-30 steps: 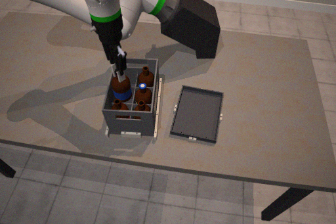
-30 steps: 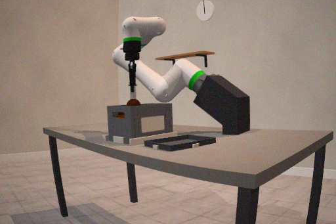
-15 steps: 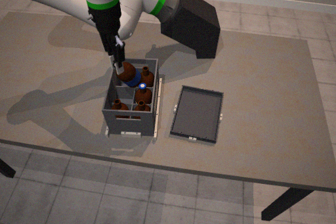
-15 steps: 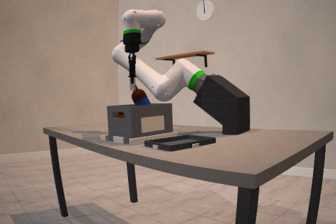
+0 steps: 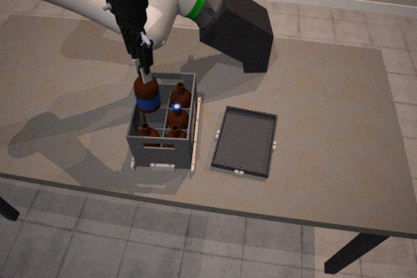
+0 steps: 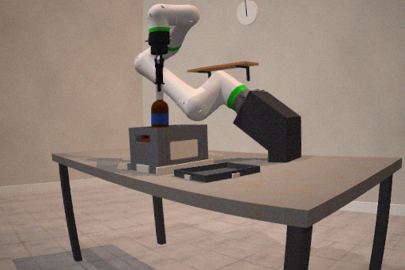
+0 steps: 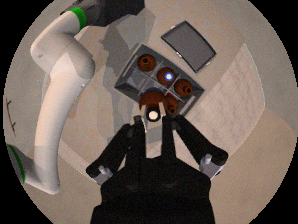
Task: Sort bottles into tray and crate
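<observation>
The gripper (image 5: pixel 145 72) is clamped on the pale capped neck of a brown bottle (image 5: pixel 147 94), which hangs upright over the middle-left compartment of the grey crate (image 5: pixel 160 156); in the exterior view its base appears level with, or just above, the crate rim. The step in hand is judged to be the carry to the dark tray (image 5: pixel 218 153), which lies flat on the table just beside the crate and carries no bottle yet. For this to be done well, the bottle should be raised until its base is plainly free of the rim, kept vertical during the sideways travel, lowered until it rests on the tray floor, and only then released. The held bottle is dark amber with a blue label band around its body and rounded shoulders. 4 more bottles are seen in the crate: 1 with a blue-and-white cap (image 5: pixel 176 107), still to be moved, and 3 with open necks, which belong there.
</observation>
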